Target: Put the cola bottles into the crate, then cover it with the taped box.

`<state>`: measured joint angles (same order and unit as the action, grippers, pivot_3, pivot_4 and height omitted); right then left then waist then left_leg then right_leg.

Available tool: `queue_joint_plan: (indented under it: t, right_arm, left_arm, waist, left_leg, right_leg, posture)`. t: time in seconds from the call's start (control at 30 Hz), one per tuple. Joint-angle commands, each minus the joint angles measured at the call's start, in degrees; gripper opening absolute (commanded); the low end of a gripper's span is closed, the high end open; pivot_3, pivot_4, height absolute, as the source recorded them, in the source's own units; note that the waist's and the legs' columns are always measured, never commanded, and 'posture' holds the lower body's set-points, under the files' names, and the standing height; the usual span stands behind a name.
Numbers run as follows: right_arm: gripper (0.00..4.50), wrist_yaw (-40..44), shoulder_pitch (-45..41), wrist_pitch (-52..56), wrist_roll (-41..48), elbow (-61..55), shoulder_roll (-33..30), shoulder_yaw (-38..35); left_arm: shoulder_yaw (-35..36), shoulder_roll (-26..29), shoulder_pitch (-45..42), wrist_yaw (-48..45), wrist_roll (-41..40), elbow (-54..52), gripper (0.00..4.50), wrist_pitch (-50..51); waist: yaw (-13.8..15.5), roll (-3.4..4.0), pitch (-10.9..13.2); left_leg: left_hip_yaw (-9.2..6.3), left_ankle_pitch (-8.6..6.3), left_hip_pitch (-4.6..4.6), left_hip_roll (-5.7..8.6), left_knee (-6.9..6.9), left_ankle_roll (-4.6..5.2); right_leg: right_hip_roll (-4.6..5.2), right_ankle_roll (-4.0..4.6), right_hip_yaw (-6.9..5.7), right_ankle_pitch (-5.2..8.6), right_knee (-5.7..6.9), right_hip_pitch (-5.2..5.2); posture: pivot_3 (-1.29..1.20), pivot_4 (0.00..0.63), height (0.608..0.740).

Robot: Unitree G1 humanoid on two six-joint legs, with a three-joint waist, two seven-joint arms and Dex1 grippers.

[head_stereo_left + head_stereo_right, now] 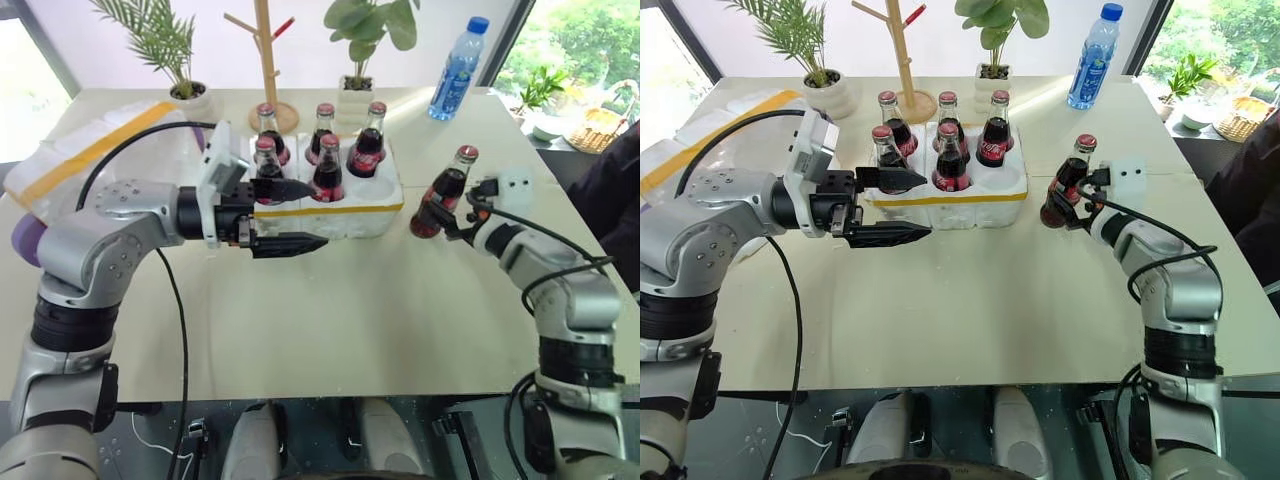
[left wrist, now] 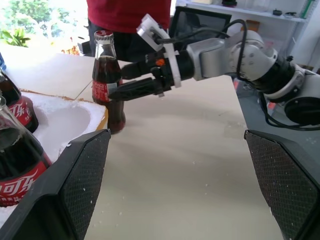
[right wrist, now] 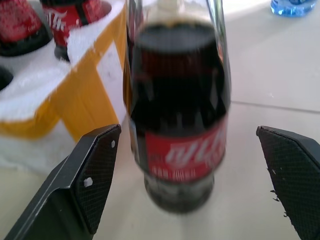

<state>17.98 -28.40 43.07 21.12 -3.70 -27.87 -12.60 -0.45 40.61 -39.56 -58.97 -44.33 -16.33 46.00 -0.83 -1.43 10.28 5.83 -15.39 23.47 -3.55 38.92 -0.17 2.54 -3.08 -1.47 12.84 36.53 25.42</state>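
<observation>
Five cola bottles point(image 1: 328, 172) stood upright in the crate point(image 1: 372, 212), a low white block with a thin yellow band, which sat toward the far edge of the table point(image 1: 380, 320), about midway along it. The near-right hole held no bottle. The sixth bottle point(image 1: 443, 192) stood on the table just beside the crate's right end, upright. The right gripper point(image 1: 447, 214) was at this bottle, its two black fingers point(image 3: 92, 177) spread wide with the bottle between them in the right wrist view; a gap showed on each side of the glass, so it was open and gripped nothing. The left gripper point(image 1: 290, 215) hung at the crate's near-left corner, pointing to the right along its front, jaws wide apart and empty, one finger level with the bottles and the other below the yellow band. The taped box point(image 1: 75, 150) lay near the far-left corner of the table, behind the left arm. A blue-capped water bottle point(image 1: 457, 70) stood near the far-right corner, and potted plants point(image 1: 170, 50) and a wooden stand point(image 1: 267, 60) lined the far edge. A person in a red top point(image 2: 127, 12) stood beyond the table in the left wrist view.
</observation>
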Motion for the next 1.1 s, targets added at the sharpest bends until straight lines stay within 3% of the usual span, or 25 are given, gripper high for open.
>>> queue_joint_plan:
  t: [0.03, 0.1, 0.17, 0.23, 0.37, 0.53, 1.1]
  right_arm:
    - [4.45, 0.67, -2.89, -4.46, -1.54, 4.57, 0.5, 0.45]
    - [4.22, 0.88, -4.8, -6.95, -2.36, 8.62, 0.79, 0.77]
    - [3.62, 1.24, -6.6, -8.16, -2.56, 10.48, 0.32, 0.4]
    - [2.66, 2.04, -8.39, -9.66, -2.27, 10.69, -0.76, -0.3]
    - [2.64, 4.76, -16.18, -13.46, 0.87, 11.03, -2.82, -3.6]
    - [2.64, 9.4, -22.36, -8.79, 6.82, 8.63, -1.87, -3.3]
    - [2.64, 12.75, -16.56, -5.47, 3.65, 3.5, 1.41, 8.47]
  left_arm:
    - [1.66, 1.05, -0.47, 0.03, 0.19, -1.3, 4.5, -0.72]
    - [2.14, 1.36, -0.17, 0.39, 0.07, -1.57, 4.5, -0.67]
    - [2.69, 1.65, 0.04, 0.98, -0.01, -1.83, 4.5, -0.63]
    - [3.29, 1.91, 0.25, 1.44, -0.28, -1.97, 4.5, -0.55]
    - [4.44, 2.47, 1.19, 2.4, -0.34, -2.26, 4.5, -0.63]
    - [4.83, 2.5, 1.75, 2.97, -0.58, -2.52, 4.5, -0.69]
    - [4.7, 2.63, 1.35, 3.62, 0.53, -1.65, 4.5, -1.74]
  waist:
    - [0.07, 0.0, 0.0]
    - [0.02, 0.0, 0.0]
    - [0.01, 0.01, 0.01]
    - [0.12, 0.01, 0.02]
    - [0.02, 0.36, 0.29]
    - [-0.27, 0.6, 0.48]
    - [0.03, 0.57, 0.47]
  left_leg:
    - [0.0, 0.0, 0.0, 0.0, 0.0, 0.0]
    - [0.0, 0.0, 0.0, 0.0, 0.0, 0.0]
    - [0.0, 0.0, 0.0, 0.0, 0.0, 0.0]
    - [0.0, 0.0, 0.0, 0.0, 0.0, 0.0]
    - [0.03, 0.0, 0.06, 0.02, 0.0, 0.0]
    - [0.03, 0.0, 0.07, -0.03, -0.08, 0.0]
    - [0.04, 0.01, 0.07, 0.02, -0.03, -0.01]
  right_leg:
    - [0.0, 0.0, 0.0, 0.0, 0.0, 0.0]
    - [0.0, 0.0, 0.0, 0.0, -0.01, 0.0]
    - [0.0, -0.01, 0.0, 0.0, -0.02, 0.0]
    - [0.01, -0.01, 0.0, 0.0, -0.01, 0.0]
    - [0.05, -0.02, 0.04, -0.01, -0.02, 0.06]
    - [-0.07, -0.03, 0.09, -0.02, 0.03, 0.15]
    - [0.04, -0.02, 0.02, -0.01, 0.05, 0.11]
  posture:
    - [0.0, 0.15, 0.74]
    - [0.0, 0.15, 0.74]
    - [0.0, 0.15, 0.74]
    - [0.0, 0.15, 0.74]
    - [0.0, 0.15, 0.74]
    - [0.0, 0.15, 0.74]
    - [0.0, 0.15, 0.74]
